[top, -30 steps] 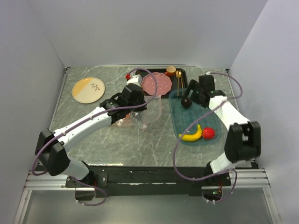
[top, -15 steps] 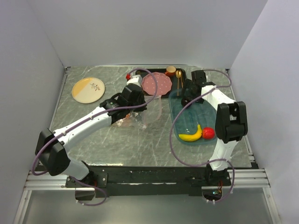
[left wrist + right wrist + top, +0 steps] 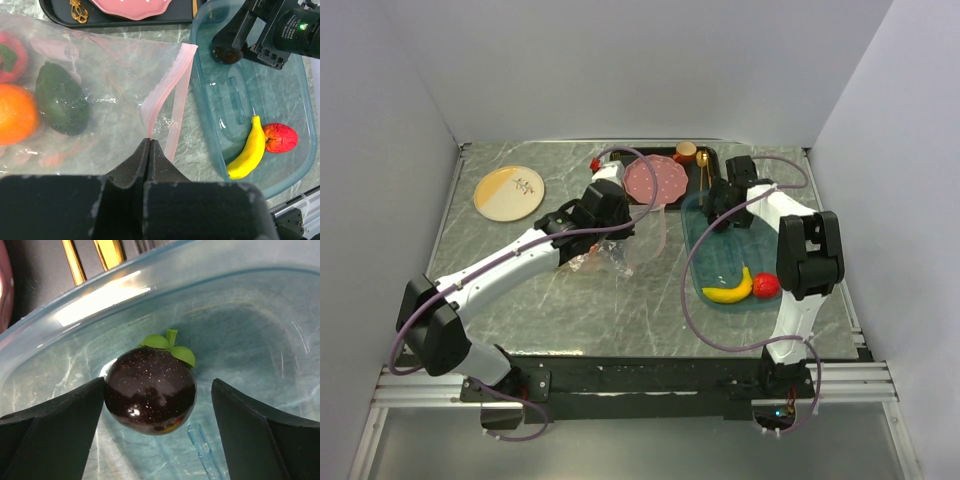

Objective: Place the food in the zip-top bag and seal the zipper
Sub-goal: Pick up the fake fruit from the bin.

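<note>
Zip-top bag (image 3: 110, 65): left hand (image 3: 150, 142) pinched shut on its edge by the pink zipper (image 3: 175, 80). The orange (image 3: 15, 112) and green fruit (image 3: 60, 100) are inside, and the bag lies on the table (image 3: 650, 300) beside the blue tray (image 3: 280, 85). Right hand (image 3: 158, 390) is wide, straddling the dark fruit (image 3: 147, 382) at the tray's far end. Banana (image 3: 248, 150) and red fruit (image 3: 280, 137) sit at the near end.
</note>
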Tool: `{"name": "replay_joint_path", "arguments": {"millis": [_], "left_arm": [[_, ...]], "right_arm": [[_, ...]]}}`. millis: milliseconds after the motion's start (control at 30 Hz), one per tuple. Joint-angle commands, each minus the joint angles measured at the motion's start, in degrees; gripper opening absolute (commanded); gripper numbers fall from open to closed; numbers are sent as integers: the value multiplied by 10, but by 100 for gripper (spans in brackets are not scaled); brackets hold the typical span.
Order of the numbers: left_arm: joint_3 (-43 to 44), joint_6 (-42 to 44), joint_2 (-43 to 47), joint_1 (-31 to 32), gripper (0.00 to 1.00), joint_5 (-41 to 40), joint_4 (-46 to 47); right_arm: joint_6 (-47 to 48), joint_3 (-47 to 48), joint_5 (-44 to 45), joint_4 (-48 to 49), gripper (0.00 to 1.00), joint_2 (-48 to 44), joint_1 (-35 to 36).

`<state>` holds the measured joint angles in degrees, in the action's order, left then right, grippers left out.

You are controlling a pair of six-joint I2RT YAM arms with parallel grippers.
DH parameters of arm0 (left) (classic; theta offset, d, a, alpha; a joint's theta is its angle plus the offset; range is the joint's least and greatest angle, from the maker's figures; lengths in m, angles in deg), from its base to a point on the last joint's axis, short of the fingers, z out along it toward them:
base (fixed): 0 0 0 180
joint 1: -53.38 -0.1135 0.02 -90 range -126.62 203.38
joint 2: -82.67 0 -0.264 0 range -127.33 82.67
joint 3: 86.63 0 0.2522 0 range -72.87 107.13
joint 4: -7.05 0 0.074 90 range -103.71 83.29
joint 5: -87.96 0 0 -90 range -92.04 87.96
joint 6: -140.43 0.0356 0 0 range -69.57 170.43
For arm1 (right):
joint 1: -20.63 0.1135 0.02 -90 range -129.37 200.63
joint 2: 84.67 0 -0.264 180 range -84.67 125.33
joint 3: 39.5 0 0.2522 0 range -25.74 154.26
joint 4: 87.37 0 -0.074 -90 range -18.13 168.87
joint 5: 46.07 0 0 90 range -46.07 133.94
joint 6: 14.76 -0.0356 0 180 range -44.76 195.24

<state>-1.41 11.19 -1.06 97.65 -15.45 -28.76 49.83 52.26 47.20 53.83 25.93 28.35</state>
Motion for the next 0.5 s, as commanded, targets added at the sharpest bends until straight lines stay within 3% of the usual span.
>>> {"name": "replay_joint_path", "arguments": {"millis": [0,67,167,367,467], "left_arm": [[11,0,6,0,1,-7,3],[13,0,4,-1,1,-6,2],[16,0,3,0,1,-5,-1],[7,-4,8,0,1,-6,5],[9,-4,4,0,1,-4,4]], "right_arm": [[4,8,-7,12,84,6,-1],[4,9,-11,16,81,7,0],[0,12,-12,15,63,4,-1],[-3,-13,-18,15,52,-33,-1],[-7,-34,-14,14,52,-79,-2]]}}
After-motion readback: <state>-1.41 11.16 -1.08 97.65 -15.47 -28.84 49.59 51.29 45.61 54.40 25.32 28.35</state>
